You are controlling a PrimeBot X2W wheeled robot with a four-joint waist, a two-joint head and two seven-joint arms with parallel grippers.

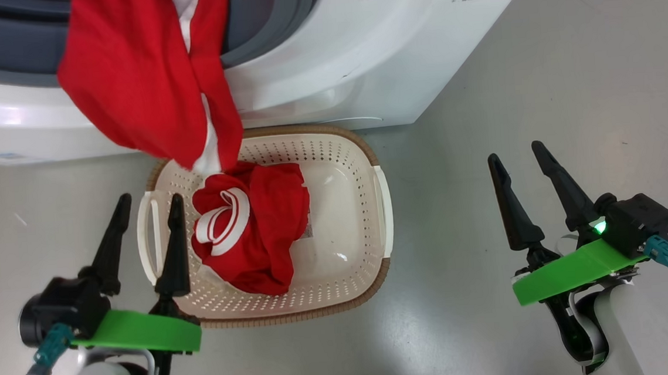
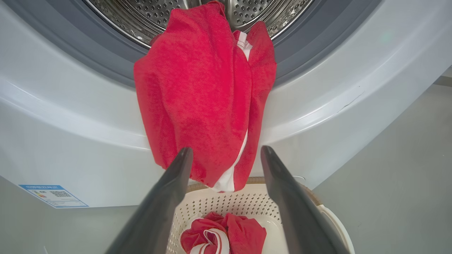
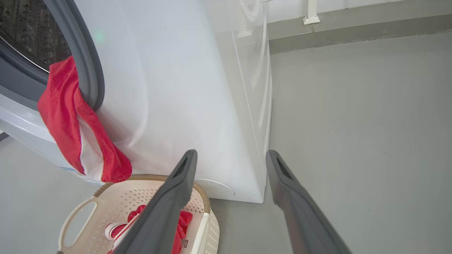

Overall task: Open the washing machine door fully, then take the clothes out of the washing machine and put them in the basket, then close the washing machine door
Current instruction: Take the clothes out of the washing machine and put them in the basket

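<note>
1. Both claws are spread wide apart with nothing in them. The left claw (image 1: 150,196) is at the lower left of the head view, right by the left handle of the basket (image 1: 331,146). The right claw (image 1: 514,151) is at the lower right over bare grey floor (image 1: 538,79), well apart from everything.
2. One red garment (image 1: 254,228) lies crumpled in the basket, toward its left half, with a white striped band on top.
3. The one that matters is the second red garment (image 1: 144,77), hanging out of the mouth of the washing machine (image 1: 360,62) at the upper left of the head view. In the left wrist view it's dead centre, straight ahead of the fingers and higher up.
4. Its long axis runs straight up and down. The top end is still inside the steel drum (image 2: 148,14). From there it drapes over the grey gasket (image 2: 77,46) and down the white front, and the bottom tip dangles just above the basket's back rim.
5. The left arm is clearly nearer, so it's probably that arm's job: reach up-frame, pinch the hanging part, pull it free and drop it in the basket.
6. Materials:
   - The cloth looks thin, soft and a bit towelly, with a white panel in the fold, so it'll likely bunch and slide.
   - The basket is stiff perforated cream plastic with a brown woven-look rim.
   - The drum is shiny punched metal, the gasket is matte rubber, and the cabinet is smooth glossy white.
</note>
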